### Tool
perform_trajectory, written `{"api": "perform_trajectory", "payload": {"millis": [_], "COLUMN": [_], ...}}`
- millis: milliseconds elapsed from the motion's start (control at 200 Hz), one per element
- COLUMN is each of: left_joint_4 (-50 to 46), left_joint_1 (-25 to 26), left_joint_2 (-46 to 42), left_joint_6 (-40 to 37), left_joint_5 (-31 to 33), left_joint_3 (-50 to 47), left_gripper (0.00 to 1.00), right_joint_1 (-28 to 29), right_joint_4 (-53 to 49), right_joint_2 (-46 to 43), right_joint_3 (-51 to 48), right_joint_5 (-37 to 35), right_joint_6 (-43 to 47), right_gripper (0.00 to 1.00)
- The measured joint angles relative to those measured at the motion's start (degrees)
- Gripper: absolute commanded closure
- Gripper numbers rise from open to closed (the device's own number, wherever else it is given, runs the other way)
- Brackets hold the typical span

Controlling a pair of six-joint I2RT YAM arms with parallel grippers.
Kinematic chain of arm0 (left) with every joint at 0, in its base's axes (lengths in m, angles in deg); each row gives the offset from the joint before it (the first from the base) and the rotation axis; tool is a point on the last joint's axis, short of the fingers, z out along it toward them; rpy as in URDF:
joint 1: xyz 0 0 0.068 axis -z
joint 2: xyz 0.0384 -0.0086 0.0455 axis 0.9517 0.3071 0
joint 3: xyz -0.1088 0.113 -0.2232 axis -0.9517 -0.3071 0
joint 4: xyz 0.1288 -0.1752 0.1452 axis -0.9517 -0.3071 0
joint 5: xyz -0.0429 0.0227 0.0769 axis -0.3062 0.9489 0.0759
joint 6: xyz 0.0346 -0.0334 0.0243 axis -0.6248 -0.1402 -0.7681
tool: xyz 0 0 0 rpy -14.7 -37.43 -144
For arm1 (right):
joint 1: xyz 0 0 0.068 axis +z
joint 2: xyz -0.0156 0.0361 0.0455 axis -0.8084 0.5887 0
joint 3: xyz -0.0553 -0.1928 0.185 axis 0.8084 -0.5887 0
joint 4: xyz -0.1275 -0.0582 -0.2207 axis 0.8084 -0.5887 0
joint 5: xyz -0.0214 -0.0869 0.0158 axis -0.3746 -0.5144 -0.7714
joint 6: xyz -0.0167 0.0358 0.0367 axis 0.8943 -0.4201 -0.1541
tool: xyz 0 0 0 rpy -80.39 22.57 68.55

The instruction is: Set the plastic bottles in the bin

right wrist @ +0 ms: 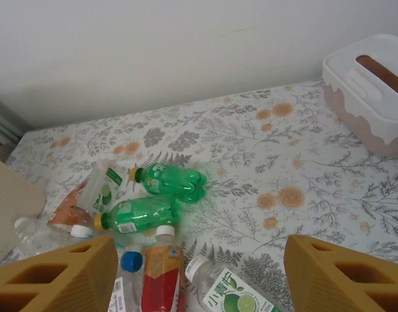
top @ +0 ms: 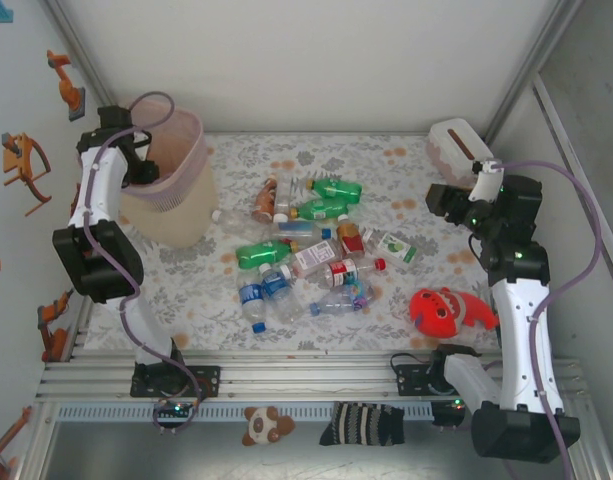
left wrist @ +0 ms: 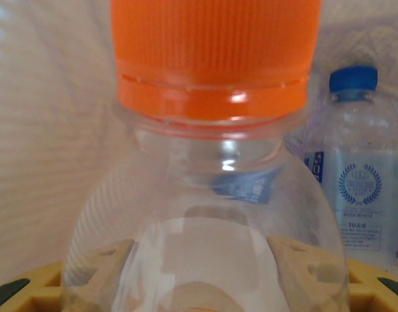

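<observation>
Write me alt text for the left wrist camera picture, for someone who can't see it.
Close up, a clear bottle with an orange cap is gripped between the tan fingers of the left claw. Behind it at right is a water bottle with a blue cap, against the bin's pale ribbed wall.

bottle (left wrist: 205,240): clear glossy plastic | cap (left wrist: 215,58): orange ribbed plastic | bin (top: 183,212): translucent pale-pink plastic | desk (top: 406,165): matt flower-print cover | tissue box (right wrist: 374,91): smooth white-pink plastic | right claw fingers (right wrist: 332,276): matt yellow-brown plastic | rail (top: 306,375): grooved bare metal
</observation>
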Motion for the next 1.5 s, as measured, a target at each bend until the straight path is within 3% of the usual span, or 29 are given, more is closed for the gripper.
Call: {"api": "perform_trajectory", "payload": {"millis": [310, 516, 786, 1071, 1502], "left_joint_4": [-0.2, -0.3, -0.3, -0.3, -0.3], "left_joint_1": [0.2, 0.2, 0.2, 0.2, 0.2], "left_joint_2": [0.6, 0.7, 0.4, -2.7, -15.0], "left_joint_6": [1.3, 2.8, 4.4, 6.5, 10.3], "left_joint_5": [0.3, 0.1, -0.8, -4.5, -12.5], "left_joint_3": [-5.9, -6.9, -6.9, -5.4, -2.8], "left_gripper": [0.47, 0.33, 0.22, 0.22, 0.24], "right_joint_1": [0.0, 0.0, 0.0, 0.0, 0.1], "right_joint_4": [0.4, 0.4, 0.4, 0.3, 0.3], "right_joint_2": [0.8, 0.8, 0.8, 0.7, 0.8], "right_joint_3": [-0.5, -0.5, -0.5, -0.5, -0.5], "right_joint_5": [0.0, 0.0, 0.0, 0.0, 2.0], "right_joint_6": [0.0, 0.0, 0.0, 0.0, -0.3], "right_gripper": [0.32, 0.32, 0.32, 0.32, 0.33]}}
